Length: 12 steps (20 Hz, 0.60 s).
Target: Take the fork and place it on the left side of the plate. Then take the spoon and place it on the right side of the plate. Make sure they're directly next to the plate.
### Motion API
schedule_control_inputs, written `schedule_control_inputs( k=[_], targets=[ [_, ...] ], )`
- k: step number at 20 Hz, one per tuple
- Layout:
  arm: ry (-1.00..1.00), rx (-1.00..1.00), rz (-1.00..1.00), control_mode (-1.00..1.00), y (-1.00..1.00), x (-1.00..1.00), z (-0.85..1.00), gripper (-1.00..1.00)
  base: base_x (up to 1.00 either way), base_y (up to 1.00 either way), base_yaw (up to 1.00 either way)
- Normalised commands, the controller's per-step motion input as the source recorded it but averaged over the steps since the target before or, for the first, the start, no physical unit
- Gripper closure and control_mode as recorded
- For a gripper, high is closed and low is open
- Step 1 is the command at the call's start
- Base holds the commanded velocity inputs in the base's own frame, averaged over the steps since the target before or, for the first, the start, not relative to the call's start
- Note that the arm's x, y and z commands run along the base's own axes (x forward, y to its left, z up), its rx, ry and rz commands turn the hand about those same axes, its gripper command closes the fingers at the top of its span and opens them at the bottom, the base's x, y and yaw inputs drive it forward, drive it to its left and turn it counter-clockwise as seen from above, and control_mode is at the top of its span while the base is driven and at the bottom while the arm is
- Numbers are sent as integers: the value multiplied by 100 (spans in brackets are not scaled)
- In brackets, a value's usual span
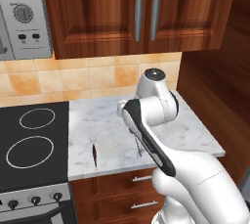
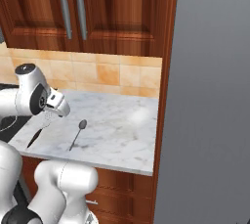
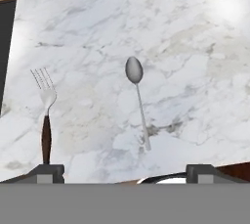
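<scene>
The fork [image 3: 46, 115], pale tines and a dark handle, lies on the marble counter [image 3: 97, 32] at the left of the hand view. It also shows near the stove side [image 1: 93, 148] [image 2: 35, 139]. The all-grey spoon [image 3: 137, 100] lies a little to its right, bowl pointing away [image 2: 78, 133]; the arm hides only its bowl end in the left base view. My gripper [image 3: 126, 172] hovers above the counter's front part, open and holding nothing, with the spoon between its fingertips' lines. A faint pale round patch [image 2: 139, 115] [image 3: 228, 3] lies further right; I cannot tell whether it is the plate.
A black stovetop [image 1: 34, 140] adjoins the counter on the left. Wooden wall cabinets [image 1: 141, 8] hang above, and drawers [image 1: 136, 193] sit below the front edge. A tall grey panel [image 2: 215, 96] and a wooden side wall close off the counter's right end.
</scene>
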Motion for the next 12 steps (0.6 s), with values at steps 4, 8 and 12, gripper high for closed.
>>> schedule_control_inputs(
  k=[4,8,12],
  targets=[
    [0,0,0,-100,53,12,-29,-100,0,0,0],
    [0,0,0,-100,65,6,-33,-100,0,0,0],
    [0,0,0,-100,63,15,-31,-100,0,0,0]
  ],
)
